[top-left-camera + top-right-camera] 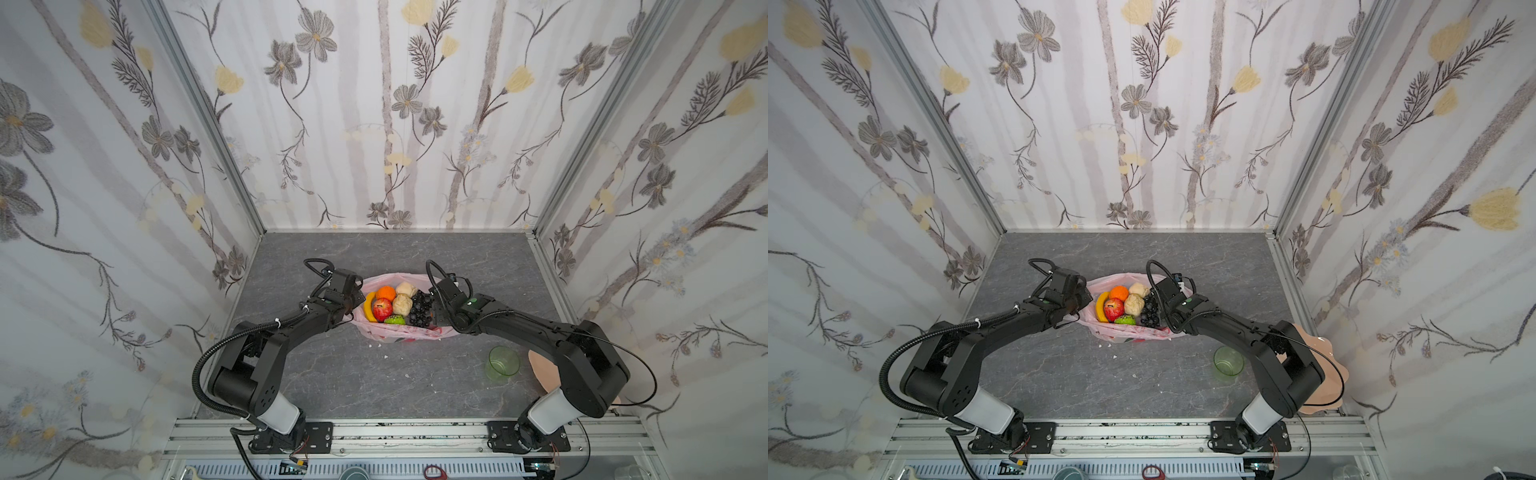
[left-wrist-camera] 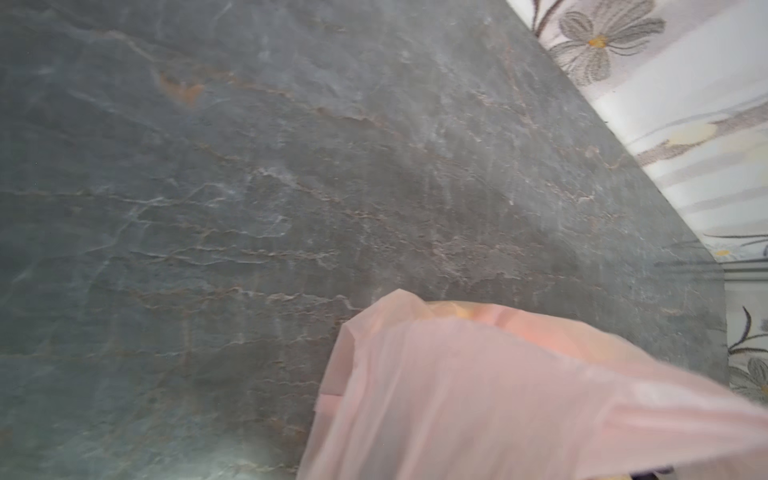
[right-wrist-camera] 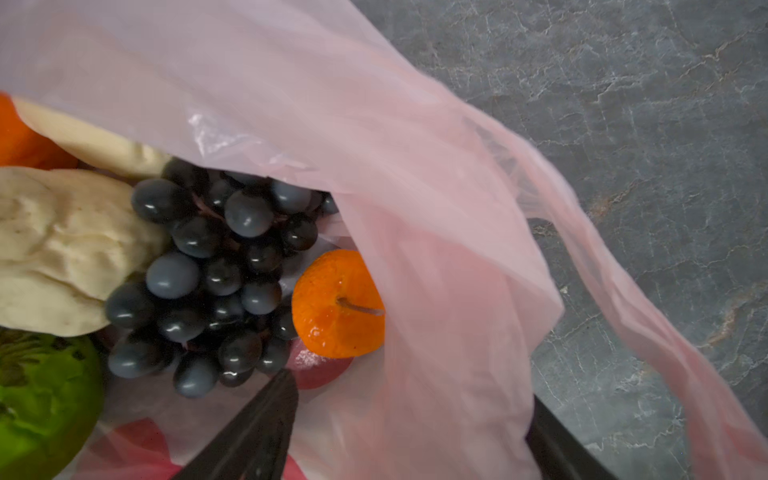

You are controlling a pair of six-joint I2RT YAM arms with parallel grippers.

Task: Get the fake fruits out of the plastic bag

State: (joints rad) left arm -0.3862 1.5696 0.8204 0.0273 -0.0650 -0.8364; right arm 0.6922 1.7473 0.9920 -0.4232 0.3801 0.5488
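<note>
Fake fruits [image 1: 401, 304]: where, reckoned from the tools?

Right gripper [image 3: 411, 386]: jaws spread astride the plastic bag [image 3: 415, 208] wall, grape bunch [image 3: 216, 274] nearest, just inside. Left gripper [image 1: 352, 308]: pressed together, seemingly pinching the opposite rim. All fruits lie between, bagged.

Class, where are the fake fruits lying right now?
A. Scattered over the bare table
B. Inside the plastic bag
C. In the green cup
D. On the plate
B: the fruits sit together inside the open bag, and the cup holds none.
</note>
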